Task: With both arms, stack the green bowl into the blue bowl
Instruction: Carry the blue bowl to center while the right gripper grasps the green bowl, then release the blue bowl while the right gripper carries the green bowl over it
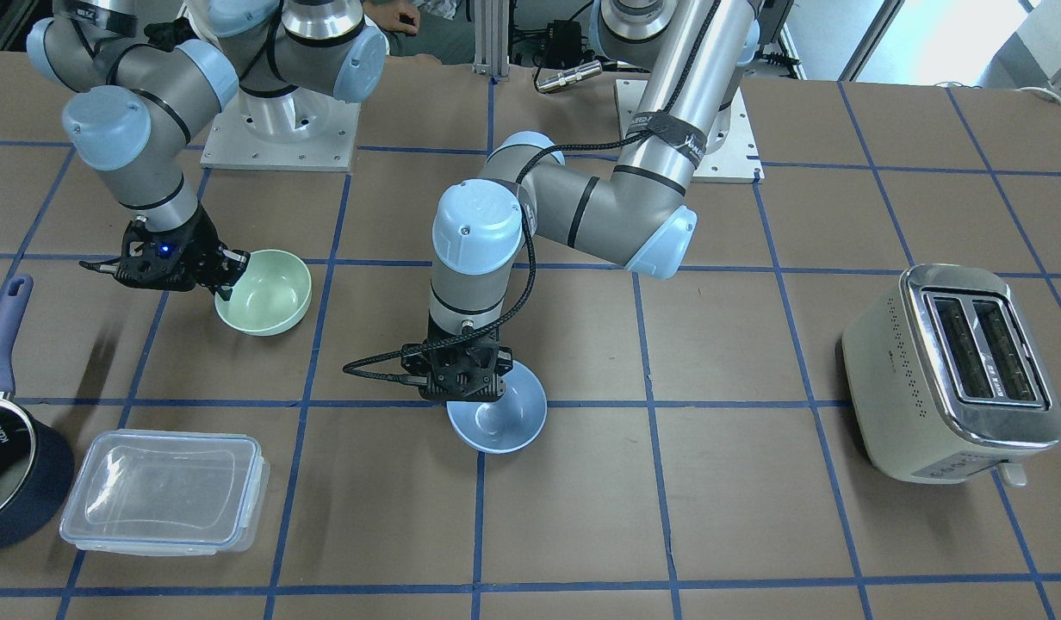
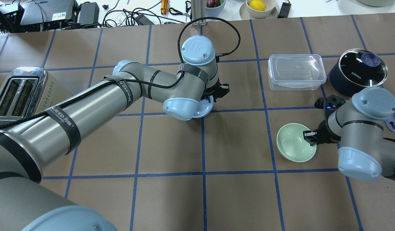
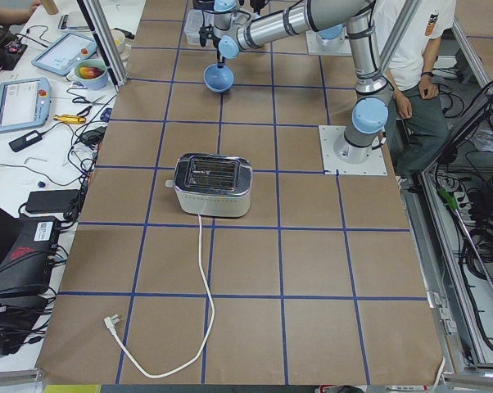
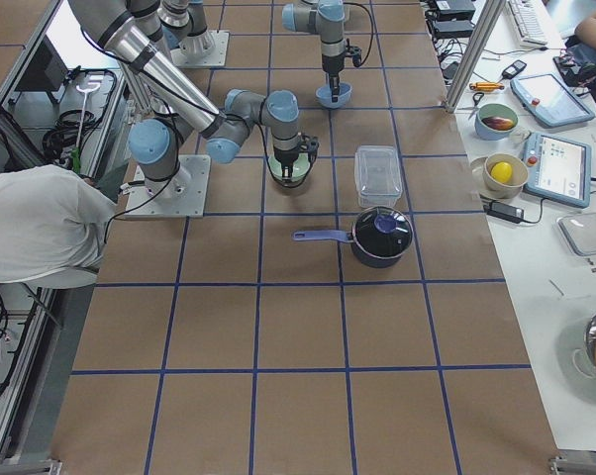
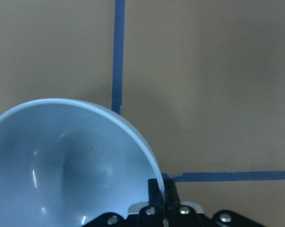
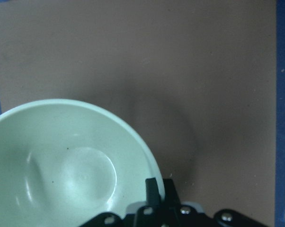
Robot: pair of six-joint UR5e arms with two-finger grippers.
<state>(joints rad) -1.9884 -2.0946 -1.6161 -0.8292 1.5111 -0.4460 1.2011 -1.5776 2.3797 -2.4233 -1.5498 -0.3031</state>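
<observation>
I have the left gripper [image 1: 464, 385] pinched nearly shut on the rim of the blue bowl [image 1: 506, 422], one finger [image 5: 153, 191] inside the wall and the other outside; that bowl is near the middle of the table [image 1: 737, 517], over a crossing of blue tape lines [image 5: 118, 56]; I cannot tell whether it rests on the paper or hangs just off it; my right gripper [image 1: 227, 269] is closed the same way on the rim of the green bowl [image 1: 270, 294], which is mouth up, well apart from the blue one, on the robot's right side; a clear box [image 1: 164, 491] and a saucepan [image 1: 14, 465] lie near it, towards the operators' edge; the toaster [image 1: 952, 370] stands far off on the robot's left side.
</observation>
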